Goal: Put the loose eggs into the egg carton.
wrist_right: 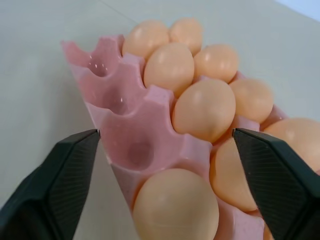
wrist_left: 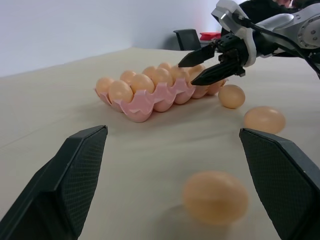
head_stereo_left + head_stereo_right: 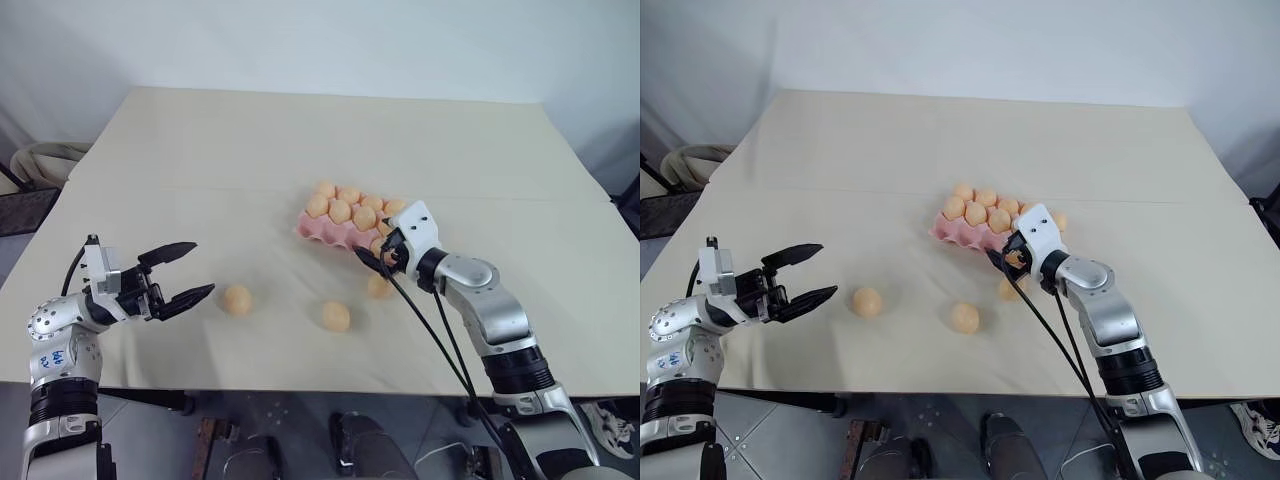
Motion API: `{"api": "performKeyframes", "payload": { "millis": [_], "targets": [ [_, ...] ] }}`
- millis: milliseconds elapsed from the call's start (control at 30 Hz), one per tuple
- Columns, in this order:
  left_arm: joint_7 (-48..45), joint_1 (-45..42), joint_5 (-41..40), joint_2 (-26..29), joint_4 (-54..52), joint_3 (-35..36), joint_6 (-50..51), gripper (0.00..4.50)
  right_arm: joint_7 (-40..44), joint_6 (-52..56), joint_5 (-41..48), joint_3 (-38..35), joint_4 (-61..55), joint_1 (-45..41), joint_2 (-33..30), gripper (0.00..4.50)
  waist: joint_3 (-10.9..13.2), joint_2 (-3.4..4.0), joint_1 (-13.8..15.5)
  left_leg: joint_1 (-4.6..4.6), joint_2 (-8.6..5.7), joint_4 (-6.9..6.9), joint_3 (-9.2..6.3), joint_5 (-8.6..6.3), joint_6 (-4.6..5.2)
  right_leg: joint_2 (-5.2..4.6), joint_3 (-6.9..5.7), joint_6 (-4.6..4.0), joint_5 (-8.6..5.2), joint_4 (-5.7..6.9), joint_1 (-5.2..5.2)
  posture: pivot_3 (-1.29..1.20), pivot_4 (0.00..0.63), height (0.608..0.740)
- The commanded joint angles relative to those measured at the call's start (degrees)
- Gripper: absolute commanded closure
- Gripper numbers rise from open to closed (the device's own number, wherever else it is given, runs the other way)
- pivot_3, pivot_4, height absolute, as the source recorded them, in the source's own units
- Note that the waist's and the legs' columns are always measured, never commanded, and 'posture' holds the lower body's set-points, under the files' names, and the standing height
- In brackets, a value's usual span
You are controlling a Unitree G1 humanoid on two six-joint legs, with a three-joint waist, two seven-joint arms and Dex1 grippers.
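Black ridged fingers of right gripper [image 1: 165, 165] spread wide over a smooth pale orange egg [image 1: 175, 207] seated in pink moulded scalloped egg carton [image 3: 322, 229] | left gripper [image 3: 187, 272] spread, empty | three smooth tan loose eggs [image 3: 237, 299] on matte beige table [image 3: 250, 140], one just beside the carton
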Motion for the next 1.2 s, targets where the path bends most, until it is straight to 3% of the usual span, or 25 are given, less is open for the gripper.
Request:
{"api": "performKeyframes", "payload": {
  "millis": [33,167,300,433,600,900,1200],
  "targets": [
    [-0.4,-1.2,-1.0,0.1,-0.4,0.5,-0.2,0.0,2.1,2.1,3.5,-3.6,-7.6,1.0,-2.0,0.03,0.0,0.0,0.1,0.0,0.0,0.0,0.0,0.0,0.0,0.0,0.0,0.0,0.0,-0.01,0.0,0.0,0.15,0.74],
    [-0.7,-1.6,-0.8,0.3,0.2,0.6,-0.2,0.0,4.0,6.4,11.3,-9.5,-15.1,3.8,-3.2,0.03,0.0,0.0,0.2,-0.02,0.0,-0.02,-0.01,-0.02,0.02,-0.01,-0.01,0.0,0.0,-0.07,0.0,0.0,0.15,0.74],
    [-0.9,-2.1,-0.7,0.6,0.7,0.5,0.0,0.0,9.2,6.9,19.1,-16.1,-23.2,13.0,-6.5,0.03,0.0,-0.01,0.7,-0.03,0.03,-0.1,-0.07,-0.07,0.01,0.02,-0.08,0.0,0.0,-0.19,0.04,0.0,0.15,0.74],
    [-1.6,-3.8,-0.4,1.4,2.2,0.2,0.2,0.0,15.7,-2.0,19.0,-20.5,-22.8,23.8,-10.2,0.03,0.0,-0.01,1.1,-0.04,0.02,-0.01,-0.06,-0.27,0.31,0.02,-0.11,0.03,-0.01,-0.23,0.09,0.0,0.15,0.74],
    [-2.4,-5.7,0.2,1.9,4.3,-0.1,0.0,0.0,19.2,-9.6,15.3,-19.3,-21.0,32.6,-12.8,0.03,0.0,-0.02,1.3,0.08,-0.03,0.06,0.02,-0.24,0.41,0.03,-0.03,0.13,0.04,-0.19,0.16,0.0,0.15,0.74],
    [-3.2,-7.3,0.7,2.0,5.5,-0.5,-0.1,0.0,10.0,-6.4,12.4,-13.0,-19.4,28.3,-7.2,0.03,0.0,-0.02,0.3,0.16,-0.05,0.06,0.02,-0.19,0.37,-0.01,0.04,0.07,0.04,-0.03,0.16,0.0,0.15,0.74],
    [-3.0,-6.0,0.3,2.5,3.8,-0.2,0.5,0.0,6.1,-4.5,9.6,-6.8,-14.6,24.2,-3.9,0.03,0.0,-0.02,0.2,0.07,-0.01,0.02,0.0,-0.24,0.3,0.01,-0.01,-0.01,-0.02,-0.1,0.1,0.0,0.15,0.74]
  ]
}}
